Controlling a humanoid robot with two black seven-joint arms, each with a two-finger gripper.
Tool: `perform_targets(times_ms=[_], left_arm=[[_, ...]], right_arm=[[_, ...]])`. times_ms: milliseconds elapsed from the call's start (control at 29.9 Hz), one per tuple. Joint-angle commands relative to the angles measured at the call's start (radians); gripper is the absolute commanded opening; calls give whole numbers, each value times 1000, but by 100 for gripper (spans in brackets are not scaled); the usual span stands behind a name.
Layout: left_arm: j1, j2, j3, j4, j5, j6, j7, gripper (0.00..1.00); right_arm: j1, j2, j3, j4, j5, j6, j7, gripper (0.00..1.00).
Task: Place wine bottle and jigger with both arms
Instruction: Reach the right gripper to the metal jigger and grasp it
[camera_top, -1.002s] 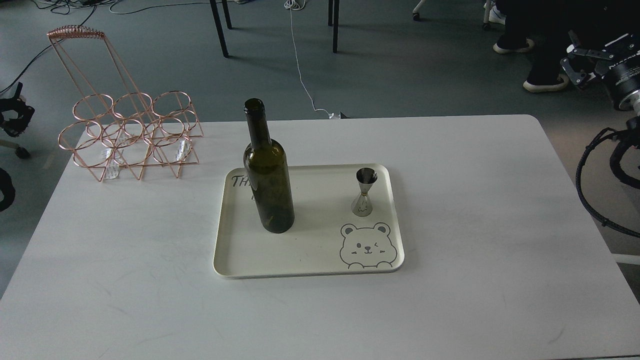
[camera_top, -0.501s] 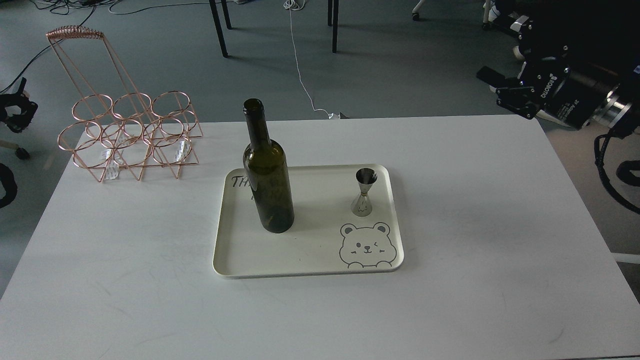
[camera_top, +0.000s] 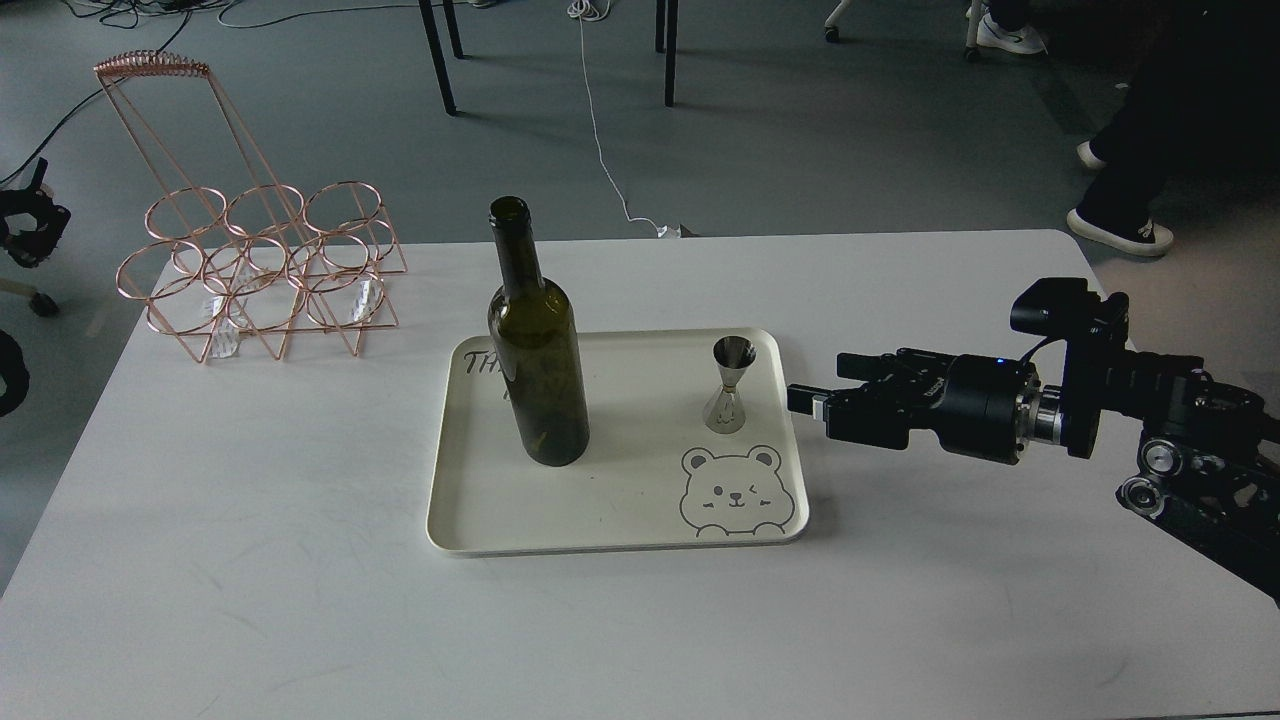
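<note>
Head view: one wine bottle, one jigger.

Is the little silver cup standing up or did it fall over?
Standing up. The jigger stands on its wide bottom on the tray, open mouth on top, next to the bear drawing.

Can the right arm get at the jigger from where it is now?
Probably yes. The right gripper is level with the jigger, just outside the tray's right rim, with nothing between them. The wine bottle stands well to the left.
</note>
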Motion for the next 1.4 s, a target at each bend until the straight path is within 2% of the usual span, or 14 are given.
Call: perform_targets(times_ms=[0,167,434,568,768,1002,1370], left_arm=[[3,-3,0,0,0,0,-1,99],[5,-5,0,1,0,0,-4,99],[1,3,0,1,0,0,-4,99],[3,8,0,1,0,0,-4,99],[3,14,0,0,0,0,-5,99],[0,8,0,0,0,0,-7,99],[-3,1,0,1,0,0,-7,99]], right_arm=[[0,57,-47,-81,-119,-105,36,98],[1,113,-77,-166,-148,-190,39,97],[9,220,-108,-295,-162,-311,39,83],[14,277,-110,-388,-189,-394,39,84],[15,306,-154,-428,-191,-450,39,84],[20,341,-157,-453,-191,-454,39,84],[130,404,-209,-550,-186,-455,39,82]])
